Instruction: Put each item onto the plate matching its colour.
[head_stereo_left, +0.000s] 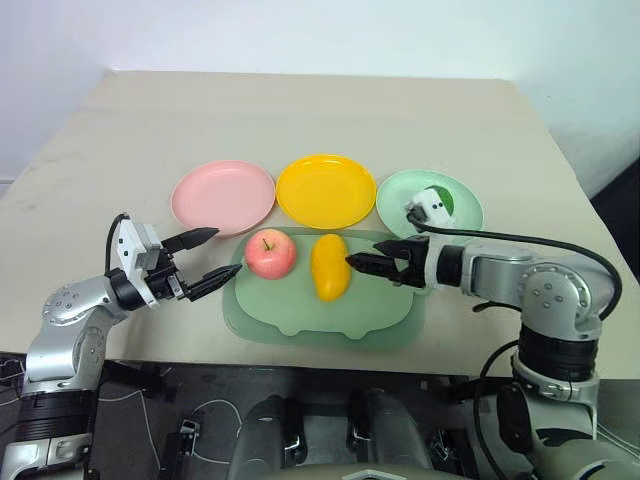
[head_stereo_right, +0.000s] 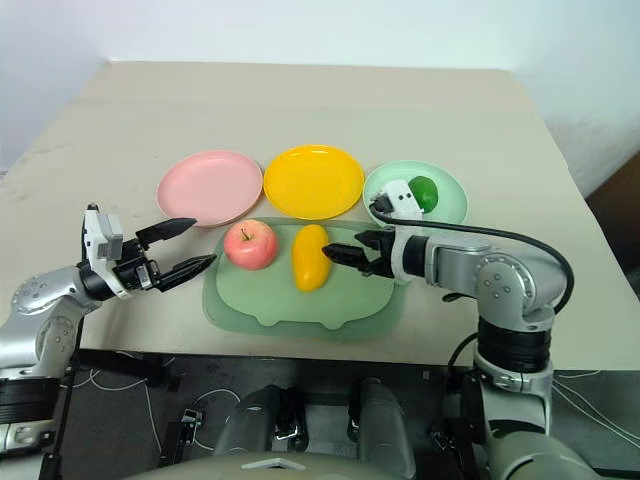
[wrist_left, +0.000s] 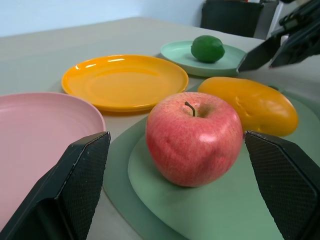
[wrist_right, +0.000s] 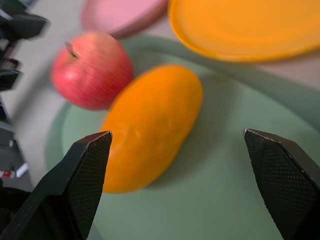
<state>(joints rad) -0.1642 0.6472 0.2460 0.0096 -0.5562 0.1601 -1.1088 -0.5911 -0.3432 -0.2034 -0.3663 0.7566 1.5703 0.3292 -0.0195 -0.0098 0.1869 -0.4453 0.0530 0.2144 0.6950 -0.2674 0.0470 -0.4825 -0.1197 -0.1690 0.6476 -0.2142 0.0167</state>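
Item: lime, dark green, lying in the pale mint green plate, behind the right gripper's fingers and apart from them; judged already sorted, which would explain why neither gripper points at it. Item: mango, yellow-orange, lying lengthwise on the flat green tray, directly ahead of the right gripper; its tips stand just beside the fruit's near flank, not visibly touching. Fingers of that gripper spread wide and holding nothing, the mango framed between them in the right wrist view, a pose that reads as lining up to straddle the fruit across its narrow width. Item: apple, red-pink with stem up, resting on the tray beside the mango, ahead of the left gripper. That gripper's fingers also wide apart and empty, level with the table, the apple centred between them but a short way beyond the tips; judged a waiting or pre-approach stance. Item: yellow plate, bare, past the mango from the right fingers. Item: pink plate, bare, just beside the upper left fingertip, near the apple.
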